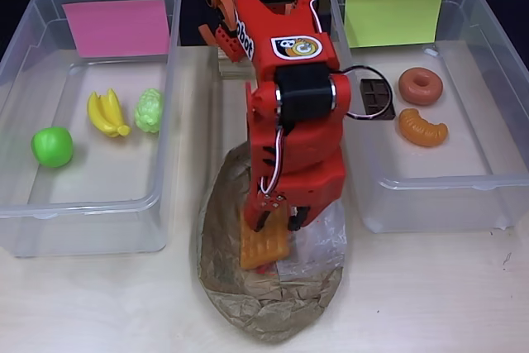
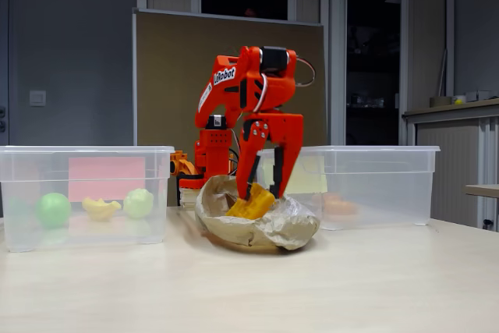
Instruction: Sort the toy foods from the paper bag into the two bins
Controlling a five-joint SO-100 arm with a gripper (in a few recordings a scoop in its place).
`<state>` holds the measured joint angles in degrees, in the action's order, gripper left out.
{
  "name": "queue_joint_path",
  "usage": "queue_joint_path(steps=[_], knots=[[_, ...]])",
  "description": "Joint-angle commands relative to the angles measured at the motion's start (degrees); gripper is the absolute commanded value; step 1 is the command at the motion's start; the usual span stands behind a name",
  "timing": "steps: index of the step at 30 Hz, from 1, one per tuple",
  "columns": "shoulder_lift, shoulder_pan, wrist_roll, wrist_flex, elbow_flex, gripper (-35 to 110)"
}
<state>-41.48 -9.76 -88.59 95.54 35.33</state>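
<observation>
Orange waffle [image 1: 264, 244] sits tilted in the paper bag [image 1: 269, 287] on the worktop [image 1: 430, 295], between the two bins; the pincer [image 1: 278, 222] is down in the bag mouth with its jaws set around the waffle's upper edge, one finger on each side, though whether they have actually clamped it I cannot tell (fixed view [image 2: 251, 202] shows the waffle propped up at an angle between the fingers, same doubt); the waffle looks like a thin, stiff, light plastic slab, gridded face so less slippery than the smooth toys, not fragile; best held across its thin dimension at an edge, flat faces against the finger pads, since a corner grip would probably let it swivel; the bag is crumpled, soft, and its clear window patch [image 1: 318, 245] looks slick, so likely to shift or lift with the toy if a finger snags it; pink-label bin [image 1: 25, 31] holds green apple [image 1: 52, 146], bananas [image 1: 107, 113], grapes [image 1: 149, 110]; yellow-green-label bin [image 1: 496, 31] holds donut [image 1: 421, 86], croissant [image 1: 422, 128], chocolate bar [image 1: 378, 98] partly behind the arm; waffle judged bound for that bin.
</observation>
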Motion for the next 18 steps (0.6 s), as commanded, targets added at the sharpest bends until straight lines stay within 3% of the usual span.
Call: queue_joint_path(steps=[1,10,18], knots=[[-2.5,0.4,2.9,7.1,-4.8,19],[-12.9,0.4,6.5,9.6,4.0,20],[-7.1,-2.8,3.5,-1.8,4.2,34]])
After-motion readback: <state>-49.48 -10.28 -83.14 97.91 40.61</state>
